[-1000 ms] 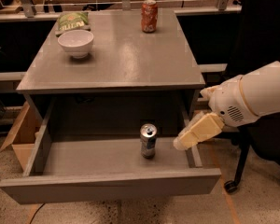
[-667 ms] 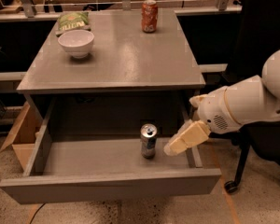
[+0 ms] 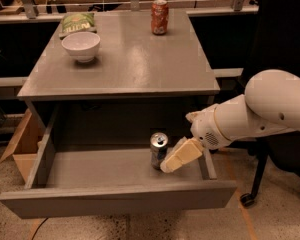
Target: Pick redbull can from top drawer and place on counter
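Camera view. The redbull can (image 3: 158, 150) stands upright in the open top drawer (image 3: 115, 201), below the front edge of the counter (image 3: 125, 59) and nearer its front right corner than its front left. Its long axis is vertical, with the silver top facing up. The gripper (image 3: 180, 156) hangs inside the drawer just beside the can, on the can's right and low against its body; it is wide apart, but you cannot tell from here whether it touches the can. Note that the can lies to the left of the gripper, so your coming move likely runs leftward. On the counter, a white bowl (image 3: 81, 45) and a green bag (image 3: 77, 22) sit near the back left corner, and an orange soda can (image 3: 159, 16) stands at the back edge.
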`<act>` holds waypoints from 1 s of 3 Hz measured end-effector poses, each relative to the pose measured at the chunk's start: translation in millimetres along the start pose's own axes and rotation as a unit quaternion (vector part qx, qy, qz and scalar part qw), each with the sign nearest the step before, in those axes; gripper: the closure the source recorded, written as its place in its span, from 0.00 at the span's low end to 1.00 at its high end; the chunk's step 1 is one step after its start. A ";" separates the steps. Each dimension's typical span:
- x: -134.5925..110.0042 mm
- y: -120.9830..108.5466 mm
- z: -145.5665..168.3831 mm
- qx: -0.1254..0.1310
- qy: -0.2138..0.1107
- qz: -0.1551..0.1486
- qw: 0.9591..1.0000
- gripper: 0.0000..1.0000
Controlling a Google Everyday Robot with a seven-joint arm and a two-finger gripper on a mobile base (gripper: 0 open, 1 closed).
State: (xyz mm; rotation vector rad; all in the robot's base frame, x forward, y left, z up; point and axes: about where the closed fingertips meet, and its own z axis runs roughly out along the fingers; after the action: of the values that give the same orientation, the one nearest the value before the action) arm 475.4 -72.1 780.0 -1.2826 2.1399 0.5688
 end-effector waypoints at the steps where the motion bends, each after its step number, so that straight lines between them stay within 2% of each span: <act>1: 2.3 -4.2 27.0 -0.004 -0.002 0.002 1.000 0.00; 3: -0.1 -19.4 66.5 -0.009 -0.024 0.010 1.000 0.00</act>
State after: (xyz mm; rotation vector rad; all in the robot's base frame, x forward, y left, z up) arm 509.7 -39.7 729.3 -1.2463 2.1136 0.6222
